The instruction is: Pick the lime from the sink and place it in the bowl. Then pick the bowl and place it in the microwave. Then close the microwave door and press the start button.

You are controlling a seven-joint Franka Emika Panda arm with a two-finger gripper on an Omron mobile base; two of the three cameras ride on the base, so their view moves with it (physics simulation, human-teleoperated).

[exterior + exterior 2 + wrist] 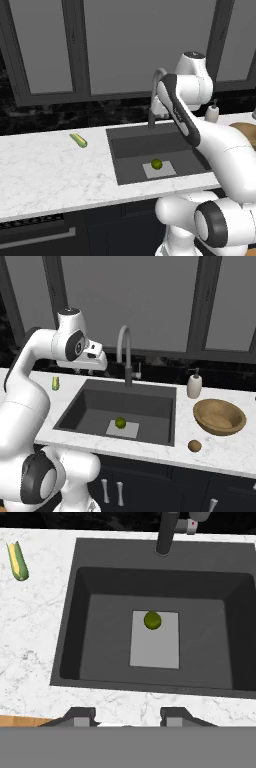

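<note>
The lime (152, 620) is small, round and yellow-green. It rests on the light grey mat (155, 649) at the bottom of the dark sink (75, 637). The lime (120, 422) lies alone there, and it also shows in the left base view (156, 163). My gripper (127, 718) hangs high above the sink, open, with nothing between its fingertips (80, 716). From the right base view the gripper (85, 370) sits over the basin's rear left corner. The wide tan wooden bowl (219, 416) stands on the counter right of the sink. The microwave and its door are out of view.
A curved grey faucet (125, 351) rises behind the sink. A soap dispenser (194, 385) stands beside the bowl, and a small brown fruit (194, 445) lies near the counter's front edge. A corn cob (78, 140) lies on the white marble counter (45, 170) left of the sink.
</note>
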